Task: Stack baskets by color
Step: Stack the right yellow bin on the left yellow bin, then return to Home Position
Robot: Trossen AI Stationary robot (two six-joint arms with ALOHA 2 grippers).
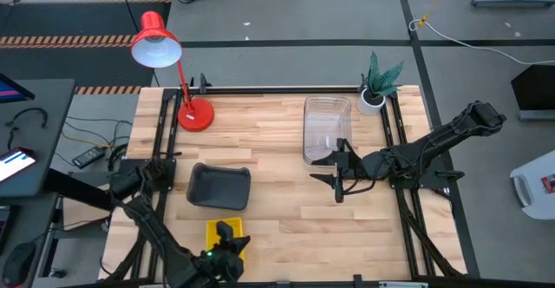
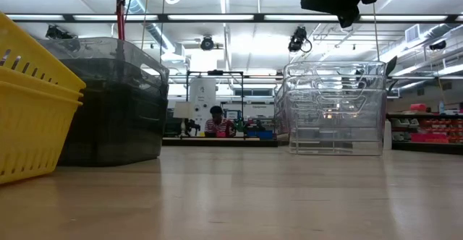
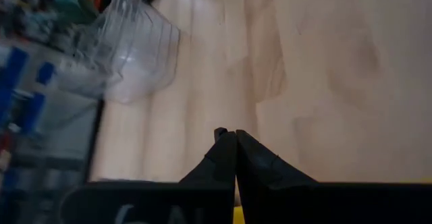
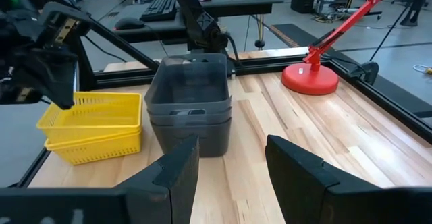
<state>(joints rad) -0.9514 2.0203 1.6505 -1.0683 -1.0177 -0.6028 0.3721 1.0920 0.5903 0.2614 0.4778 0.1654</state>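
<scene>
Nested yellow baskets (image 1: 218, 232) (image 4: 94, 126) stand at the table's near edge, their bottoms on the wood. Behind them is a stack of smoky grey baskets (image 1: 219, 186) (image 4: 190, 99). Nested clear baskets (image 1: 326, 128) (image 2: 336, 110) stand at the far right. My left gripper (image 1: 228, 234) (image 3: 235, 137) hangs over the yellow stack, shut with nothing between its fingertips, which point out over bare wood. My right gripper (image 1: 336, 172) (image 4: 233, 150) hovers open above the table just in front of the clear stack, facing the grey baskets.
A red lamp's base (image 1: 195, 114) stands at the far left and a white plant pot (image 1: 373, 100) at the far right corner. Black rails (image 1: 395, 127) run along the table's sides. Bare wood lies between the grey and clear stacks.
</scene>
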